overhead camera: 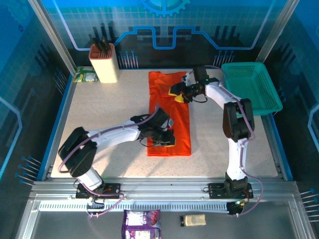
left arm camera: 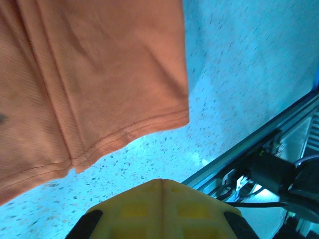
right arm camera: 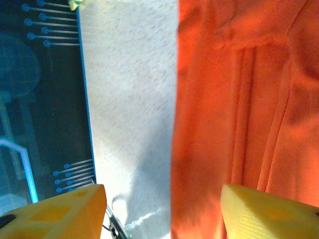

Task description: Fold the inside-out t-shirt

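The inside-out t-shirt (overhead camera: 172, 117) is bright orange-red and lies flat as a long narrow strip down the middle of the table. My left gripper (overhead camera: 167, 141) hovers over its near end. In the left wrist view the yellow fingers (left arm camera: 162, 191) are pressed together with nothing between them, and the shirt's hemmed edge (left arm camera: 99, 89) lies beyond them on the speckled tabletop. My right gripper (overhead camera: 178, 94) is over the shirt's far right edge. In the right wrist view it (right arm camera: 164, 216) stands open, straddling the shirt's straight edge (right arm camera: 239, 109), with no cloth pinched.
A teal-green mesh basket (overhead camera: 251, 89) stands at the back right, close to the right arm. A beige holder with dark handles (overhead camera: 103, 63) and a green packet (overhead camera: 84, 75) sit at the back left. Bare table (overhead camera: 107, 107) lies left of the shirt.
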